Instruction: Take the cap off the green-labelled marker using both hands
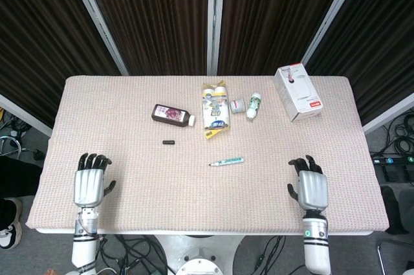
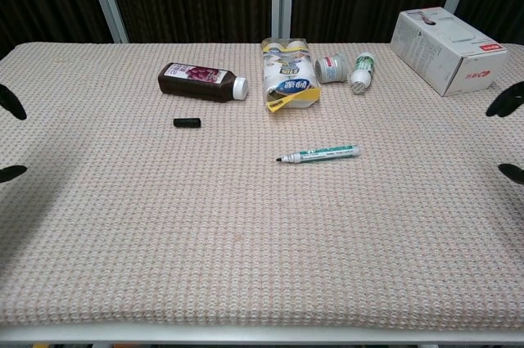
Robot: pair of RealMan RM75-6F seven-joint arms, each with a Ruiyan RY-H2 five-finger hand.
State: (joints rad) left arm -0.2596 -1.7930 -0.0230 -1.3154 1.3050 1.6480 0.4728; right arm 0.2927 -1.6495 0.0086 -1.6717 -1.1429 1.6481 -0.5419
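Note:
The green-labelled marker [image 1: 227, 161] [image 2: 319, 153] lies uncapped on the table's middle, its bare tip pointing left. Its black cap [image 1: 169, 142] [image 2: 186, 123] lies apart from it, to the left, below the dark bottle. My left hand [image 1: 90, 186] hovers over the near left corner, fingers spread, holding nothing. My right hand [image 1: 309, 186] is over the near right edge, fingers spread too, empty. In the chest view only dark fingertips [image 2: 10, 102] show at the left edge and fingertips [image 2: 506, 101] at the right edge.
A dark juice bottle [image 1: 173, 115] lies at the back left of centre. Beside it lie a yellow-and-white pack [image 1: 215, 109], a small tin [image 1: 238, 104], and a small white bottle [image 1: 254, 105]. A white box [image 1: 297, 91] sits at the back right.

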